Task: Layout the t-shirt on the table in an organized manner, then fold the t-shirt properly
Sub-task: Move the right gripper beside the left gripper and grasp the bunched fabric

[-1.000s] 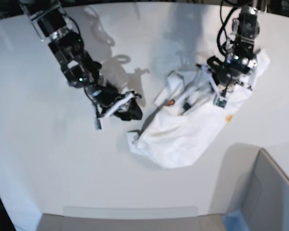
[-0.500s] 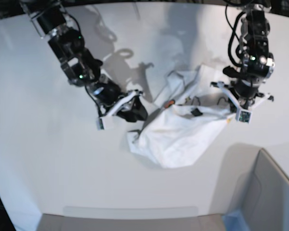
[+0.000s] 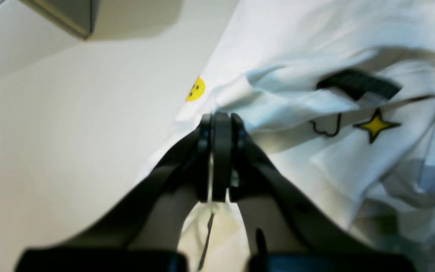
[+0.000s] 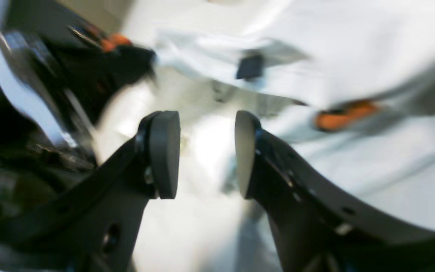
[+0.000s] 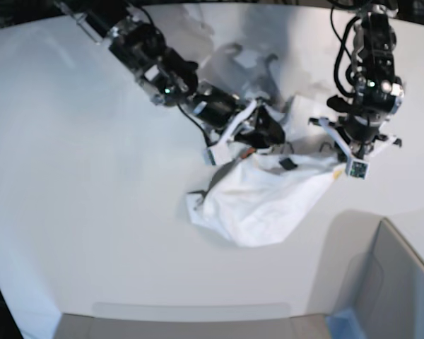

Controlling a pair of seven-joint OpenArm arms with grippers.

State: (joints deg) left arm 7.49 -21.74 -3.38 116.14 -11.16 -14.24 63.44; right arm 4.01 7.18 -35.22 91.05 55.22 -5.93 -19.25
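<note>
Layout barely begun, folding untouched: t-shirt (image 5: 261,194) is lying crumpled on tabletop (image 5: 78,205), left gripper (image 3: 217,124) pinching its edge w/ jaws closed, right gripper (image 4: 206,151) hovering open, empty, over cloth.

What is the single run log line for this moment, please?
left pincer: shut on t-shirt edge | right pincer: open, over shirt | t-shirt: crumpled on table
</note>
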